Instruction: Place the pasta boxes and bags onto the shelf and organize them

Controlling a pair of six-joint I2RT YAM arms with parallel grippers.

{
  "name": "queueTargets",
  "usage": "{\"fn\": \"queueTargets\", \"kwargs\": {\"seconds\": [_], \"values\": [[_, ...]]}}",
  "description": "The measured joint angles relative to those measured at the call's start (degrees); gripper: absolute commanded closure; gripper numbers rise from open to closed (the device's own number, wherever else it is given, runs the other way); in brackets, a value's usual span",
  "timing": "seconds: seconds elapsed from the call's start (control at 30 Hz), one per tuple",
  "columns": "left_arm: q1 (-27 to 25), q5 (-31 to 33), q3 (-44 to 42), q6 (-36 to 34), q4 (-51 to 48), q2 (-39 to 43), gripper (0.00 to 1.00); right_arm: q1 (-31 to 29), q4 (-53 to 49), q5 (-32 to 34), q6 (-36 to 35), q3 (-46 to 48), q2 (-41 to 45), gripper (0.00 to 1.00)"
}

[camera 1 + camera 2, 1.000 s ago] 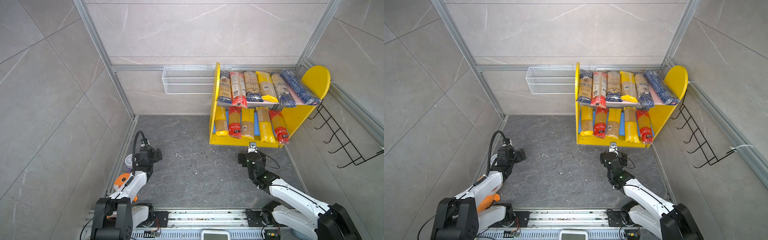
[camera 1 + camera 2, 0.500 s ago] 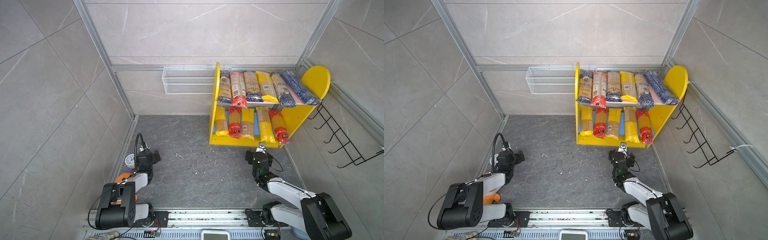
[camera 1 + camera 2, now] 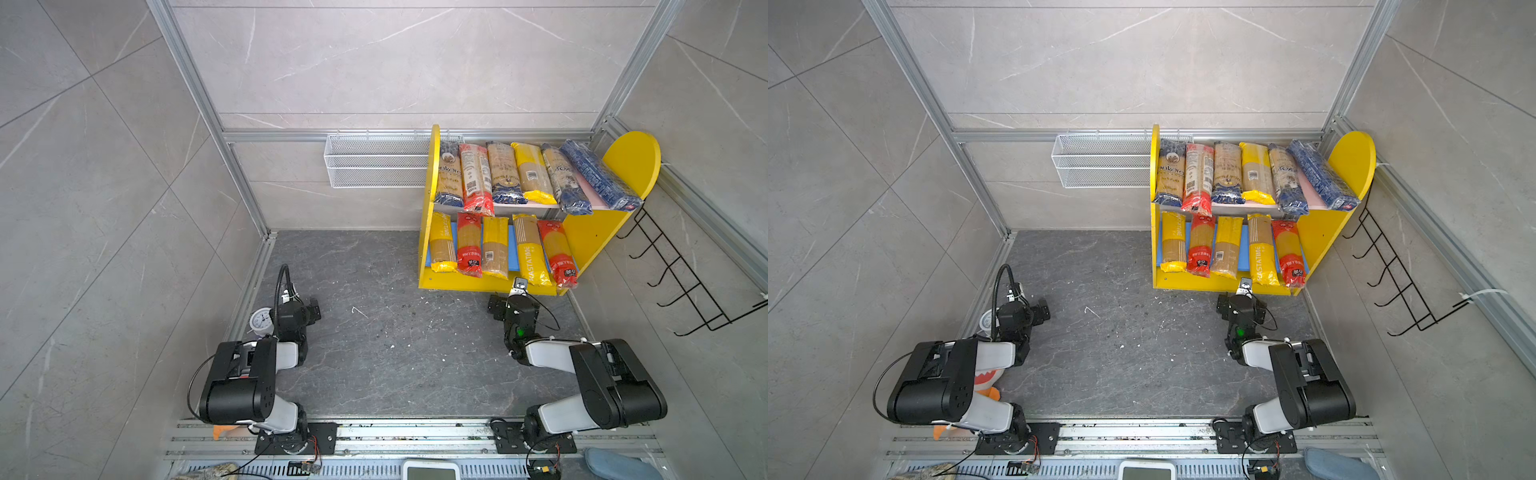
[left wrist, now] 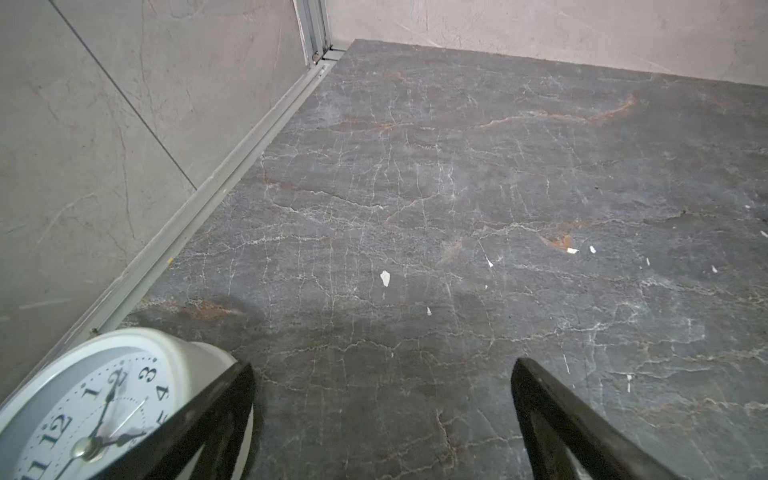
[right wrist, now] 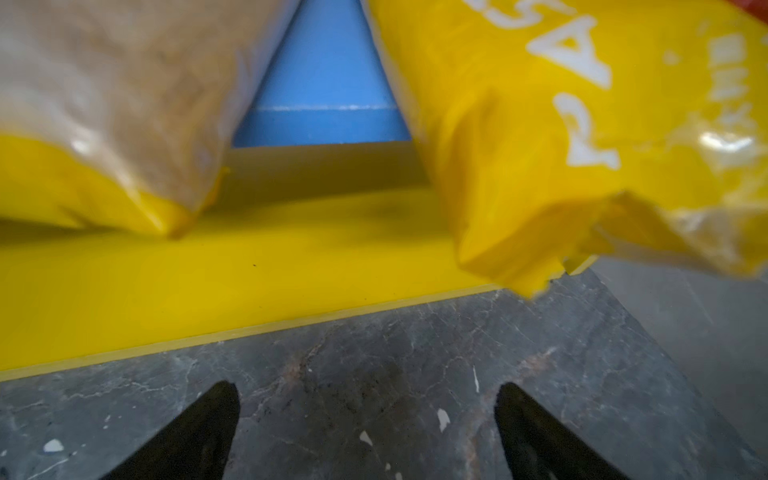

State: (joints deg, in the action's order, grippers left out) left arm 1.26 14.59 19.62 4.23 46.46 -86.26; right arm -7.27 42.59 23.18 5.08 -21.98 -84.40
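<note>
Plainly, the pasta packs all lie on the shelf, which stands at the back right of the table. Six lie side by side on the pink upper board. The rightmost is a dark blue pack set aslant from the rest; it looks like a box, though the top views are too small to be sure. Five more lie on the blue lower board, their near ends over the yellow front lip.

The right claw is low over the table just before that lip, its jaws wide apart and holding nothing. Ahead of it, the blurred right wrist view shows a bare strip of blue board between a clear pack with a yellow end and a yellow pack.

The left claw is low at the table's left edge, jaws likewise apart and empty, with a white clock just beside one finger.
</note>
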Motion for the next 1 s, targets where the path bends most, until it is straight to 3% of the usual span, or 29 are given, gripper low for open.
{"fn": "queueTargets", "kwargs": {"seconds": [0.23, 0.53, 0.63, 0.77, 1.0], "values": [[0.0, -0.7, -0.2, -0.2, 1.4, -0.3, 0.01, 1.9, 7.4, -5.2, -0.2, 2.3, -2.2, 0.00], [2.0, -10.4, 0.1, -2.1, 0.7, -0.3, 0.01, 3.1, 9.1, -8.6, -0.2, 2.5, -2.3, 0.00], [2.6, -13.2, 0.1, -2.6, 0.0, -0.3, 0.01, 3.7, 8.8, -13.4, -0.9, 2.5, -2.3, 0.00], [2.8, -14.9, 0.1, -2.8, -0.1, -0.3, 0.00, 5.0, 8.5, -18.5, -1.7, 2.5, -2.3, 0.00], [2.8, -15.2, 0.1, -2.8, 0.0, -0.3, 0.00, 5.2, 8.5, -21.2, -2.3, 2.5, -2.3, 0.00]]}}
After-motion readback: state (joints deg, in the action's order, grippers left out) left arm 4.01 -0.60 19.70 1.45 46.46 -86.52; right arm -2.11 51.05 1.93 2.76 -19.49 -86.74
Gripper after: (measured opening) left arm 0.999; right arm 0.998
